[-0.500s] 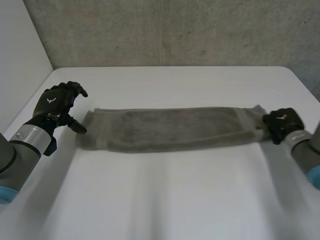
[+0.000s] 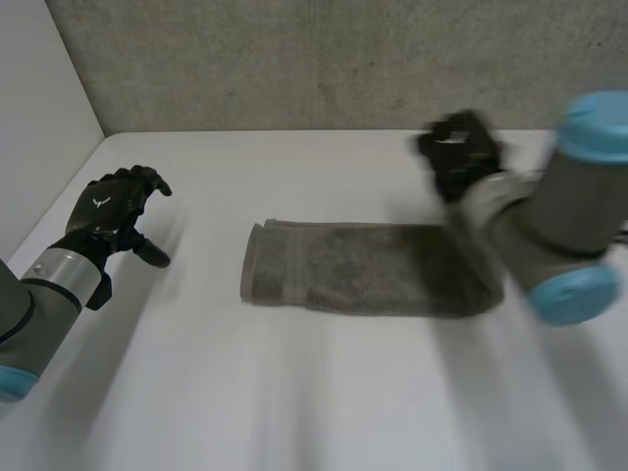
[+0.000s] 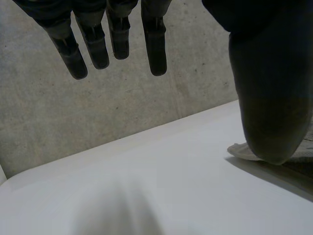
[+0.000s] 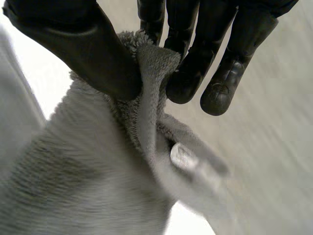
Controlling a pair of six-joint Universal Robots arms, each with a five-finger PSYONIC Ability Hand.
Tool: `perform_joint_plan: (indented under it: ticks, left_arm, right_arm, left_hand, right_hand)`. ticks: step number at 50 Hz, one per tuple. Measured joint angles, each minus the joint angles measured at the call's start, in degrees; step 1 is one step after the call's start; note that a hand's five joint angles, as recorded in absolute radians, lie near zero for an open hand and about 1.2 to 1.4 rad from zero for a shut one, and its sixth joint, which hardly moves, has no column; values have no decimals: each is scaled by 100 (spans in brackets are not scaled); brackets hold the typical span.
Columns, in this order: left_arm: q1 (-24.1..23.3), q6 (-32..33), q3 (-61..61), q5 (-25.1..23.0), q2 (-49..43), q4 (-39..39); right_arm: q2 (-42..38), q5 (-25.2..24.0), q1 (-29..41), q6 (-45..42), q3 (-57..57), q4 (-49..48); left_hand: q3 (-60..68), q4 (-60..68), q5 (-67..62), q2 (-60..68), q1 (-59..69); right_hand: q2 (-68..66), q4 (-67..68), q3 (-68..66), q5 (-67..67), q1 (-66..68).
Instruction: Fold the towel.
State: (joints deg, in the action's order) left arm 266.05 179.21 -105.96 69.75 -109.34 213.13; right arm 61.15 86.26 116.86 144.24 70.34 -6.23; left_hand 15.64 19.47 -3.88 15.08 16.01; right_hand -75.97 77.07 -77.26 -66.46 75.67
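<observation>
Two black hands are well apart over the white desk (image 2: 294, 392). The right hand (image 4: 83, 44) is clamped on the towel (image 4: 88, 186): in its wrist view the thumb presses a ridge of the grey pile against the fingers (image 4: 188, 73), and the cloth falls away beneath the palm in a thick, creased bunch. Seen from the head view, this hand is raised off the desk with the pinched end of the towel climbing up to it. From below the hand the rest of the towel lies flat as a long band reaching toward the other hand. The towel's free end is a doubled edge that stops well short of the left hand, with bare desk between them. The left hand (image 2: 110, 211) holds nothing: its fingers (image 3: 115, 39) hang straight and loose, set wide from the thumb, and it touches no cloth. In its own wrist view a pale corner of the towel lies on the desk just past the thumb's tip, partly hidden by it. Beyond both hands, at the desk's far edge, stands a rough grey wall (image 2: 324, 59).
</observation>
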Motion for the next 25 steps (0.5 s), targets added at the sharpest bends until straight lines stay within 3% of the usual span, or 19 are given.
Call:
perform_joint_plan:
  ticks: [2,4,7,9,17,25]
  left_arm:
    - [0,0,-3,1,0,1]
    - [3,1,-4,2,-2,1]
    - [2,1,-7,-1,-15,1]
    - [0,5,-9,-3,-30,-1]
    - [-68,35,-20,-18,-94,-7]
    - [-266,52,-43,-62,-127,-8]
  right_arm:
    - [-225,72,769,149,-226,-17]
    - [-625,140,1377,184,-451,-6]
    - [-1134,233,1802,136,-667,62]
    - [-1357,321,1879,103,-730,152]
    - [-1211,530,1226,146,-102,573]
    - [-117,-23,346,639,1754,-34]
  left_hand:
    - [0,0,0,0,0]
    - [0,0,0,0,0]
    - [0,0,0,0,0]
    - [0,0,0,0,0]
    - [0,0,0,0,0]
    - [0,0,0,0,0]
  right_hand:
    - [477,-423,503,438,-472]
    - [2466,-2470,2461,2505,-2413]
    - [5348,-5195,5300,5393,-5248]
    - [6125,-6136,6151,6288,-6015]
    - [6196,-6214,6317,6306,-6202]
    - [6196,-6214,6323,6306,-6207]
